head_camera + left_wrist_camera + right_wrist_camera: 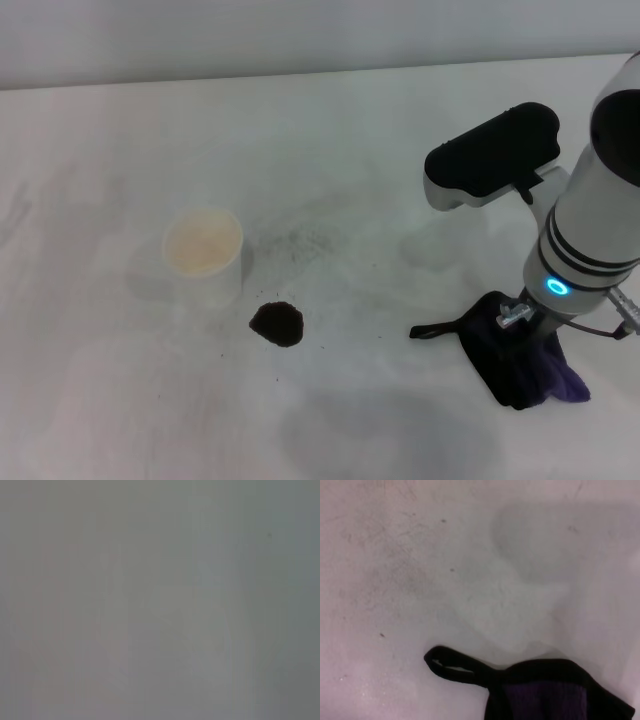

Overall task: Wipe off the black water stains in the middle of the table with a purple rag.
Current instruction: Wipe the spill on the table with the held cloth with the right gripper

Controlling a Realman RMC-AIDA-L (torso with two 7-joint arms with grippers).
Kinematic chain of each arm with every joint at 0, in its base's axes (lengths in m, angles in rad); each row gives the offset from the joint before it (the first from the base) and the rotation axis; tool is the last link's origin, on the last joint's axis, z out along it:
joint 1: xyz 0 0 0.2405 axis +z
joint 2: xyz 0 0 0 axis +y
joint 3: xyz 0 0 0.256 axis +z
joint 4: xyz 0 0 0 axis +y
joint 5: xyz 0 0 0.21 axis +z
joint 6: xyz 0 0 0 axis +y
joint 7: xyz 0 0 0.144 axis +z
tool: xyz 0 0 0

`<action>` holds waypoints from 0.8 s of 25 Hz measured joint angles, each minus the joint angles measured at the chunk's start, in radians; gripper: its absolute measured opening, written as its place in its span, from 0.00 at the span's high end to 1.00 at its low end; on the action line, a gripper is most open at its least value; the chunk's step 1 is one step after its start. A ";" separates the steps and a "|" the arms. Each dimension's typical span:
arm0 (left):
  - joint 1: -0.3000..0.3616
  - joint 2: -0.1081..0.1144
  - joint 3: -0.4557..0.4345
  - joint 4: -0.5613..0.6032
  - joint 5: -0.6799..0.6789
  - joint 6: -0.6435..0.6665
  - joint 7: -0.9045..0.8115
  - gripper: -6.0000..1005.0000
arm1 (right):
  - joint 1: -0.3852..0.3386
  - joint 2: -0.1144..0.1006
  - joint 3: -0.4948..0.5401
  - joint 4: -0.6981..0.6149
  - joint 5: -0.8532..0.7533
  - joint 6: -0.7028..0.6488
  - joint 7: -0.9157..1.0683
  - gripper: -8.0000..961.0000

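a purple rag (518,362) lies on the white table (380,150), its black loop strap (451,664) pointing toward a dark stain (277,323) well apart, just beside a white cup (204,254). the right gripper (522,322) sits on the rag; its grip cannot be told.

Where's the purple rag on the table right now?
In the head view, the small folded dark purple rag with a black loop strap lies on the white table's right side, directly under the right gripper, well right of the dark blotch and white cup.
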 joint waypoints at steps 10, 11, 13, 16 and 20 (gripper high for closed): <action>-0.005 0.002 0.000 -0.001 0.001 0.006 0.005 0.11 | 0.044 0.005 -0.019 -0.031 0.056 -0.101 -0.045 0.86; -0.006 0.002 0.000 -0.001 0.001 0.006 0.007 0.11 | 0.055 0.005 -0.025 -0.038 0.067 -0.117 -0.052 0.86; -0.006 0.002 0.000 -0.002 0.001 0.006 0.015 0.11 | 0.089 0.007 -0.043 -0.059 0.093 -0.159 -0.065 0.86; -0.006 0.002 0.000 -0.001 0.001 0.007 0.023 0.11 | 0.155 0.008 -0.077 -0.103 0.132 -0.219 -0.081 0.86; -0.010 0.003 0.000 -0.001 0.005 0.018 0.024 0.11 | 0.256 0.011 -0.120 -0.174 0.198 -0.292 -0.107 0.87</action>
